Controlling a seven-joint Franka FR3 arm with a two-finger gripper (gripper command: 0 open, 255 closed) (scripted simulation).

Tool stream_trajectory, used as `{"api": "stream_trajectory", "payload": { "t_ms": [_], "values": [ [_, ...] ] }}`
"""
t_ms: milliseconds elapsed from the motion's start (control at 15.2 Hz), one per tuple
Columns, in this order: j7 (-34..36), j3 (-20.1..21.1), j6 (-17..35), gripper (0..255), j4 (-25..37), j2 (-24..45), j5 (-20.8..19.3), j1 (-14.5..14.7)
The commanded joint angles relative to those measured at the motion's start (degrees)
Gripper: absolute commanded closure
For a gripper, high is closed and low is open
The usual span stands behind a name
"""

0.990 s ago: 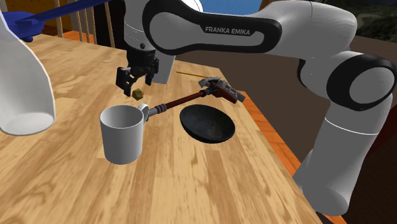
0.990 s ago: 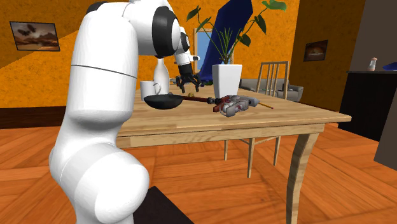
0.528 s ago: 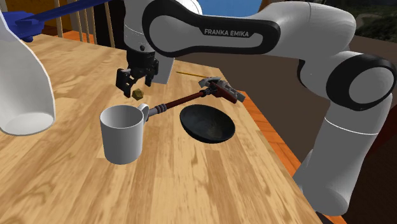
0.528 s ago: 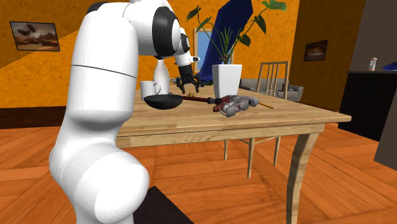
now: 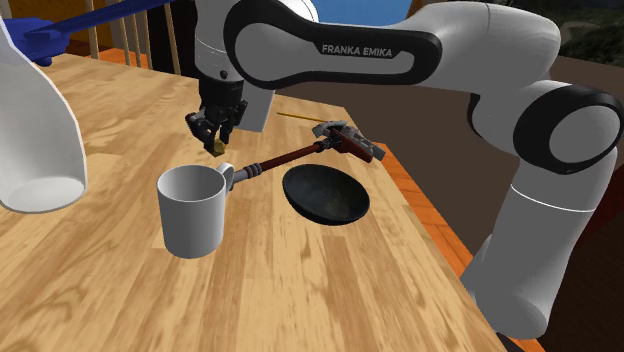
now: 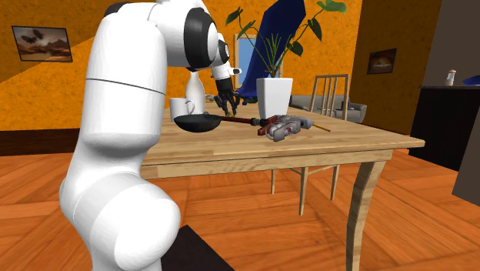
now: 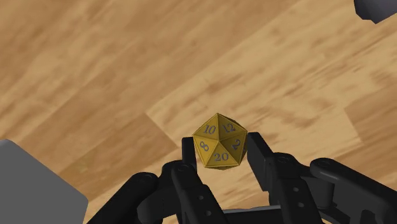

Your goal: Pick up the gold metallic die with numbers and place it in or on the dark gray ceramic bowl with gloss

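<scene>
Hand has both fingers pinched on the gold die, down at the desk just behind the white mug. I'd lift straight up (clearing the mug rim and hammer handle) before swinging to the dark bowl. Count: one die, one bowl, one mug, one hammer.

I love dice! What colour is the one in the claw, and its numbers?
The die is gold with dark grey-blue numbers; the wrist view shows it best.
</scene>
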Motion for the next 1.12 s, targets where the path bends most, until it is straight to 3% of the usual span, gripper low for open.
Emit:
{"api": "stream_trajectory", "payload": {
  "t_ms": [0, 330, 1056],
  "values": [
    [-0.01, -0.04, -0.04, 255, -0.09, 0.06, 0.0, -0.03],
    [-0.38, 0.05, -2.42, 255, 2.64, 0.41, -0.04, 0.29],
    [-1.61, 0.25, -12.07, 255, 14.74, 3.03, -1.11, 2.28]
  ]
}}
